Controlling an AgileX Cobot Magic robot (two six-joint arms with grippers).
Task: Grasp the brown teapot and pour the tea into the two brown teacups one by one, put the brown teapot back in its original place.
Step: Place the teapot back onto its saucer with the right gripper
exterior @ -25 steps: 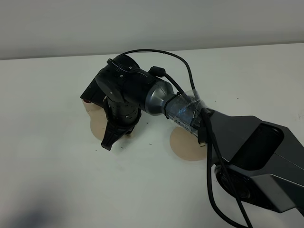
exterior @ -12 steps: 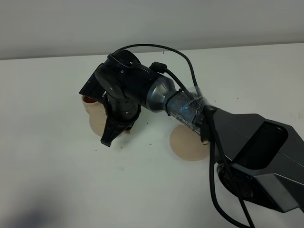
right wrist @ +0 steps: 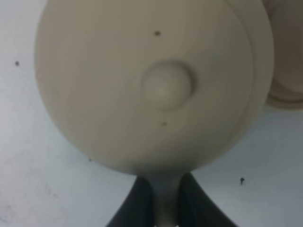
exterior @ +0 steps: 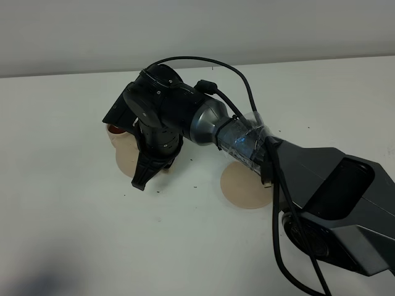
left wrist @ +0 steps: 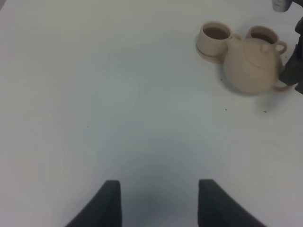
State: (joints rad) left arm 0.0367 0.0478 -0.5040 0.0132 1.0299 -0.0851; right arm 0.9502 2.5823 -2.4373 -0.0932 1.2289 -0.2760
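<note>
The brown teapot fills the right wrist view from above, with its lid knob in the middle. My right gripper is shut on its loop handle. In the high view the right gripper covers most of the teapot. The left wrist view shows the teapot right beside the two brown teacups, both dark inside; I cannot tell if it rests on the table. One teacup shows in the high view. The tan plate is bare. My left gripper is open and empty, far from them.
The white table runs to a pale back wall. My right arm and its black cable stretch across the right half over the plate's edge. Small dark specks dot the table near the teapot.
My right gripper with the teapot has risen slightly over the last second, uncovering more of the near teacup. It has barely moved in the last half second.
</note>
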